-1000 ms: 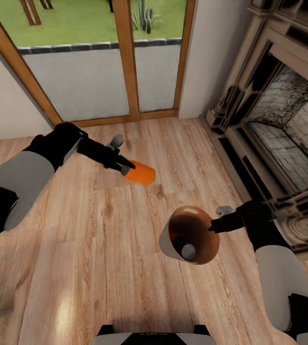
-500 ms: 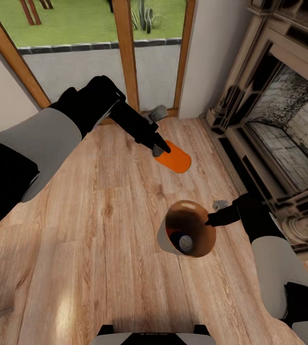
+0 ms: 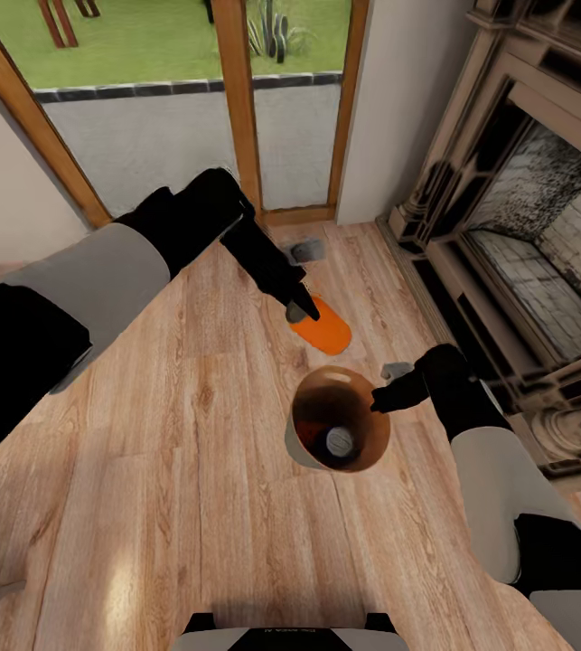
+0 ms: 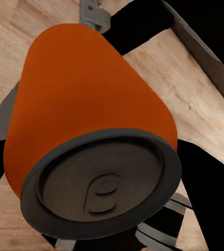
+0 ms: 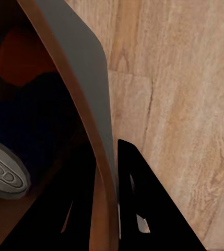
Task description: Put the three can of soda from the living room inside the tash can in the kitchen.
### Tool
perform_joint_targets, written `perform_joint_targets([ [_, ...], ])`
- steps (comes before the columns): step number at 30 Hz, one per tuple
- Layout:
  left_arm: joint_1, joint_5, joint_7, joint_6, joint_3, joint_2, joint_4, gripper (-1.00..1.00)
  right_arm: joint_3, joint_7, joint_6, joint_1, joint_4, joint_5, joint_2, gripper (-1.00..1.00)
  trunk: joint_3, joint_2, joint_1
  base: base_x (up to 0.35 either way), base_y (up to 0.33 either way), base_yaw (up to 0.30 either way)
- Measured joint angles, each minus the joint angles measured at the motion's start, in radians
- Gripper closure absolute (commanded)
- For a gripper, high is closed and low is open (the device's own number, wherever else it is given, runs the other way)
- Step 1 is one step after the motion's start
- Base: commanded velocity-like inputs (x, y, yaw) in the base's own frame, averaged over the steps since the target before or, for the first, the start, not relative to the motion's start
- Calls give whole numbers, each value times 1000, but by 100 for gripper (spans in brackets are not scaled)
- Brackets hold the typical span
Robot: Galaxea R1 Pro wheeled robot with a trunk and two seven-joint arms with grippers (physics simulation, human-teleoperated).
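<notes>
Wood plank floor (image 3: 191, 434) runs under everything in the head view. Glass door with wooden frame (image 3: 236, 108) at the far wall, lawn seen through it. Brick-and-stone fireplace (image 3: 525, 244) along the right side. Left arm (image 3: 118, 271) reaches in from the left, grey upper part, black forearm. Right arm (image 3: 498, 470) comes up from the lower right.

Tash can (image 3: 337, 432) is tilted, mouth toward the camera, pale grey outside, orange-brown inside; whether it touches the floor, cannot tell. Right gripper (image 3: 388, 391) is clamped on its rim at the right side. Right wrist view confirms: rim wall (image 5: 93, 104) sits between the two black fingers (image 5: 138, 209), one inside, one outside, pinching it.

Inside the bin a blue can (image 3: 337, 441) lies with its silver top showing; right wrist view shows the same can (image 5: 2, 167) and an orange can (image 5: 25, 57) deeper in, dim.

Left gripper (image 3: 301, 312) holds the orange soda can (image 3: 323, 327), jaws closed on its near end. Can is tilted, in the air just beyond the bin's far rim, not touching it. Left wrist view: orange can (image 4: 91, 136) close up, dark top with pull tab facing the camera, black fingertip (image 4: 93, 13) seen past its body.
</notes>
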Motion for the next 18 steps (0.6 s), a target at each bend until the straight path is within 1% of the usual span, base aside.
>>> perform_joint_targets([
  [1, 31, -51, 0, 0, -9, 0, -14, 100, 14, -12, -8, -5, 0, 8, 8, 100, 0, 0, 0, 0, 0, 0],
  [2, 44, -69, 0, 0, -9, 0, -22, 100, 18, -14, -5, -7, 0, 6, 11, 100, 0, 0, 0, 0, 0, 0],
  [3, 67, -101, 0, 0, -11, 0, -37, 100, 23, -17, -2, -9, 0, 1, 16, 100, 0, 0, 0, 0, 0, 0],
  [4, 79, -114, 0, 0, -11, 0, -46, 100, 24, -17, 4, -10, 0, -8, 19, 100, 0, 0, 0, 0, 0, 0],
  [6, 115, -147, 0, 0, -13, 0, -75, 100, 28, -20, 8, -12, 0, -12, 23, 100, 0, 0, 0, 0, 0, 0],
  [7, 128, -156, 0, 0, -13, 0, -84, 100, 28, -22, 5, -13, 0, -7, 24, 100, 0, 0, 0, 0, 0, 0],
  [9, 137, -162, 0, 0, -14, 0, -91, 100, 29, -24, -1, -13, 1, 5, 24, 100, 0, 0, 0, 0, 0, 0],
  [13, 160, -172, 0, 0, -15, 1, -108, 100, 28, -24, 4, -14, 1, -4, 23, 100, 0, 0, 0, 0, 0, 0],
  [18, 165, -174, 0, 0, -16, 0, -112, 100, 28, -25, 1, -15, 1, 0, 25, 100, 0, 0, 0, 0, 0, 0],
])
